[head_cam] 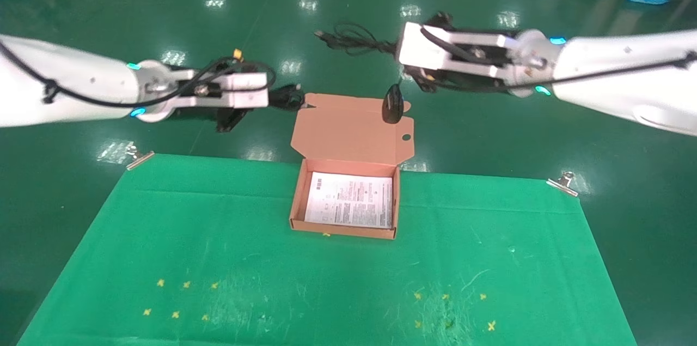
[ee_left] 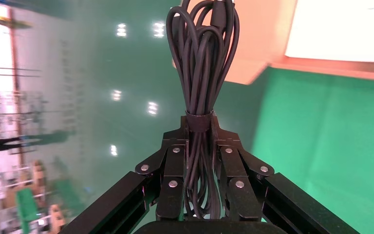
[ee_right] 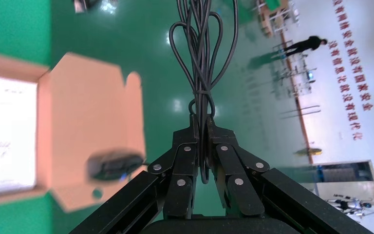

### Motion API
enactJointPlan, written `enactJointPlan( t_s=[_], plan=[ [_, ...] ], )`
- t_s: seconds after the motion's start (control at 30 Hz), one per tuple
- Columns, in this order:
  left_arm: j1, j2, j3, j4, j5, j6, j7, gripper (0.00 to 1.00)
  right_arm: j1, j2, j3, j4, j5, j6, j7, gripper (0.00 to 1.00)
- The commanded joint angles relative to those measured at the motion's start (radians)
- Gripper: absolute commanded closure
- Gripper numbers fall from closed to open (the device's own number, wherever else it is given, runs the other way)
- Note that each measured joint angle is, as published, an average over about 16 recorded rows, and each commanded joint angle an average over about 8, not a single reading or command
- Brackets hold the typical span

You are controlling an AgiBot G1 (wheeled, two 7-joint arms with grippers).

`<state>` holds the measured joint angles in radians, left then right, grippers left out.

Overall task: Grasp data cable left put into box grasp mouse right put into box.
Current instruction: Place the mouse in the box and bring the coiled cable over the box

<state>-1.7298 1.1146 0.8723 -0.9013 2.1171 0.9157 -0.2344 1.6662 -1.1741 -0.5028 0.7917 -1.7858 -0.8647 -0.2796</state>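
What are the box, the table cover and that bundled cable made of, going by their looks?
The box looks like matte orange-brown cardboard: thin folded walls and a die-cut tabbed lid. The cover seems to be green cloth, creased, scuffed and held by clips at its corners. The cable, shut in the left gripper, looks like black rubber or plastic sheathing with a dull sheen; which one cannot be told.

White arms with black cables and cyan lights; black grippers (ee_left: 198, 161) (ee_right: 200, 161) have silver screws.
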Motion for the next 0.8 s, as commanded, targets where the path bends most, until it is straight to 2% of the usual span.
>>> enactJointPlan(
  t_s=[0.03,0.17,0.33,0.53,0.8],
  plan=[
    [-0.015,0.02,0.002,-0.001,0.031,-0.028,-0.012,1.0,0.04,-0.049,0.003,-0.05,0.01,0.022,-0.031,1.0],
    [-0.029,0.034,0.002,0.009,0.065,-0.055,-0.034,1.0,0.099,-0.119,0.009,-0.156,0.03,0.06,-0.105,1.0],
    [-0.034,0.032,0.002,0.002,0.086,-0.061,-0.051,1.0,0.139,-0.158,0.008,-0.227,0.035,0.092,-0.165,1.0],
    [-0.032,0.023,0.003,-0.011,0.092,-0.056,-0.058,1.0,0.153,-0.167,0.005,-0.25,0.043,0.1,-0.183,1.0],
    [-0.016,-0.001,0.011,-0.032,0.093,-0.026,-0.057,1.0,0.126,-0.163,-0.019,-0.261,0.044,0.095,-0.173,1.0]
  ],
)
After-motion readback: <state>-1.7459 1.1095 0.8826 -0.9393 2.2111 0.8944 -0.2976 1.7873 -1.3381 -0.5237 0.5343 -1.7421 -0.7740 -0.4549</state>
